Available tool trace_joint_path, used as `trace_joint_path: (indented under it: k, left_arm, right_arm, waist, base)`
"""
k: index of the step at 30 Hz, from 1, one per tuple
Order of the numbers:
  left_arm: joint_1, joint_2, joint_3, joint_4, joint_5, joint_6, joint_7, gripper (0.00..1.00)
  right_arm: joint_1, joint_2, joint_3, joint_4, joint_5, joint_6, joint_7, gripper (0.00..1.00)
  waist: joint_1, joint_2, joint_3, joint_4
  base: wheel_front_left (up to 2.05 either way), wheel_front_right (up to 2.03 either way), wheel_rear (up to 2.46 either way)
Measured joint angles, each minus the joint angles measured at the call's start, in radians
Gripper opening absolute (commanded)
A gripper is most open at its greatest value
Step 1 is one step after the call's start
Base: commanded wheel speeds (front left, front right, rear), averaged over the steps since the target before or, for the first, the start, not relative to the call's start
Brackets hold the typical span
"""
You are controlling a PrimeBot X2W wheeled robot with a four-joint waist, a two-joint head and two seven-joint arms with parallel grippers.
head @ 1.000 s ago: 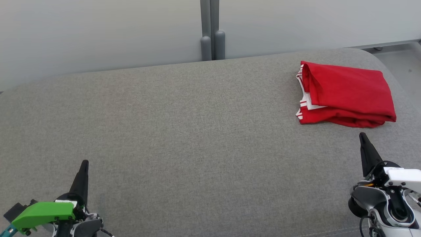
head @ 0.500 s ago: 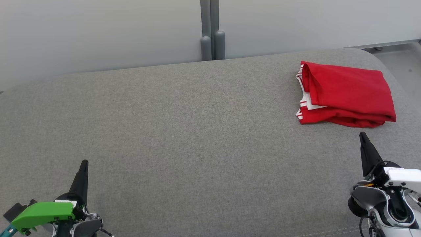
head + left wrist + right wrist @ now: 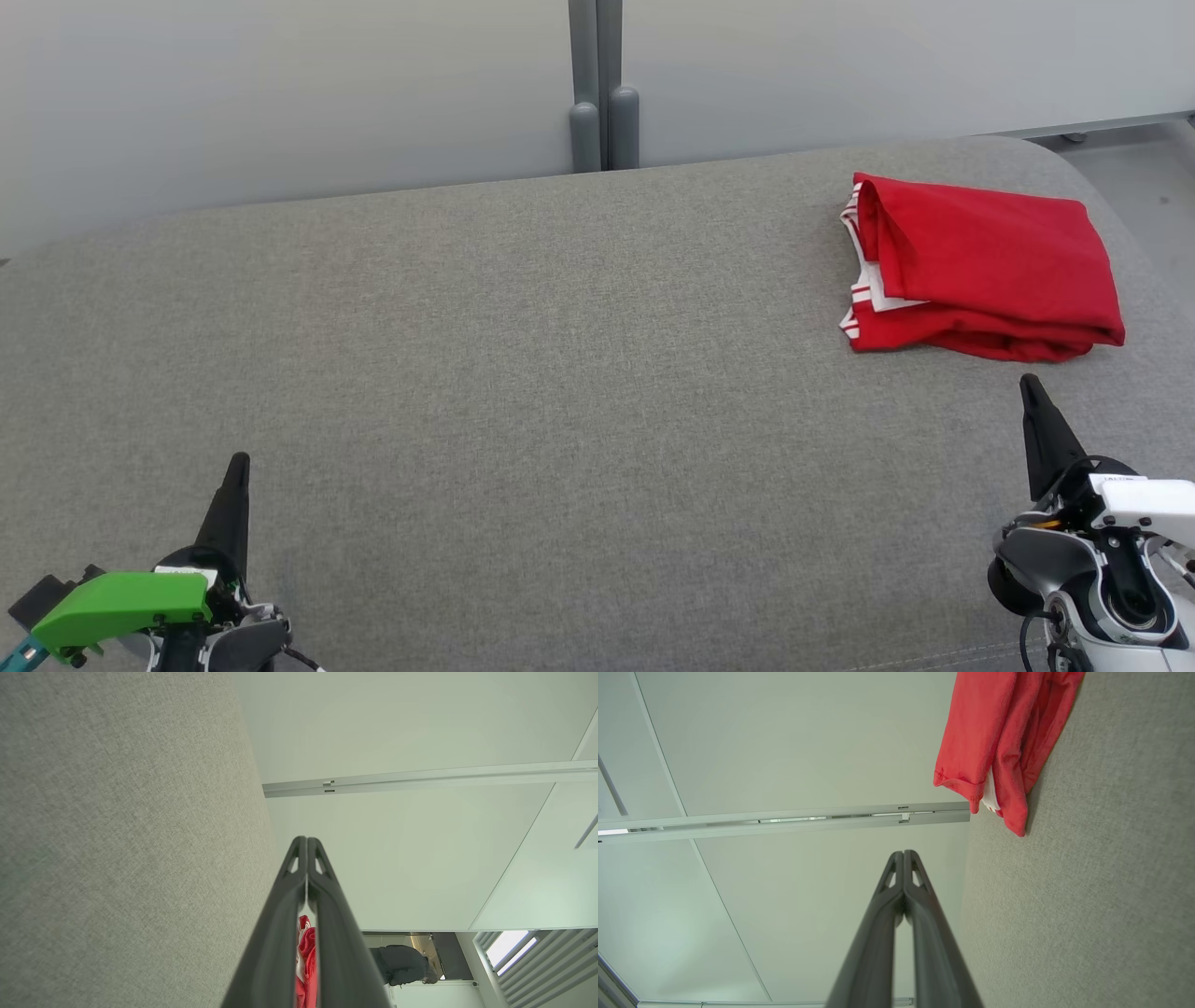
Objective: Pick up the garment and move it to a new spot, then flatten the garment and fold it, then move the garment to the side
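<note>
Red garment [image 3: 990,271] lies folded into a compact rectangle at the far right of the grey fabric-covered counter [image 3: 523,373], near the rounded far-right corner. Its left end shows stacked fold layers with white and red striped trim, and the top layer is plain red and fairly smooth. The near edge is a bit lumpy. Nothing touches it. Right gripper [image 3: 1029,383] sits at the near right, fingers closed together into one dark point aimed toward the far side, tip near the garment's near edge but apart from it, holding nothing. Behind the fingers is a white housing [image 3: 1144,499] over grey wrist parts. Left gripper [image 3: 238,464] is at the near left, well apart from the garment, also closed and empty, with a green cover [image 3: 121,602] on the wrist behind it. In the right wrist view the right gripper [image 3: 904,853] has its two fingers pressed tip to tip, and the garment [image 3: 990,742] lies ahead of the tips on the grey fabric, white trim peeking between the red layers. In the left wrist view the left gripper [image 3: 307,840] is likewise pinched closed, with a sliver of the red garment [image 3: 306,952] visible through the slot between the finger shafts, far off across the counter. Pale wall panels [image 3: 280,93] back the counter, with a grey post [image 3: 597,84] at the middle seam.
</note>
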Motion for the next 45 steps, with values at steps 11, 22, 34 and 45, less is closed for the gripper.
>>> trace_joint_path:
  k: [11,22,34,45]
  left_arm:
    - [-0.001,0.000,0.002,0.000,0.000,0.000,0.000,0.00]
    - [-0.002,0.000,0.003,-0.001,0.000,0.000,0.000,0.00]
    - [-0.002,0.000,0.004,-0.002,0.000,0.000,0.000,0.00]
    - [-0.002,-0.001,0.005,-0.002,0.000,0.000,0.002,0.00]
  right_arm:
    - [0.000,0.000,-0.001,0.000,0.000,0.000,0.001,0.00]
    - [0.000,0.001,-0.001,0.000,0.000,0.000,0.001,0.00]
    - [0.000,0.001,-0.002,-0.001,0.000,0.000,0.001,0.00]
    - [0.000,0.001,-0.002,-0.001,0.000,0.000,0.004,0.00]
  waist:
    - [0.0000,0.0000,0.000,0.000]
    - [0.0000,0.0000,0.000,0.000]
    - [0.0000,0.0000,0.000,0.000]
    - [0.0000,0.0000,0.000,0.000]
  base:
    - [0.00,0.00,0.00]
    - [0.00,0.00,0.00]
    - [0.00,0.00,0.00]
    - [0.00,0.00,0.00]
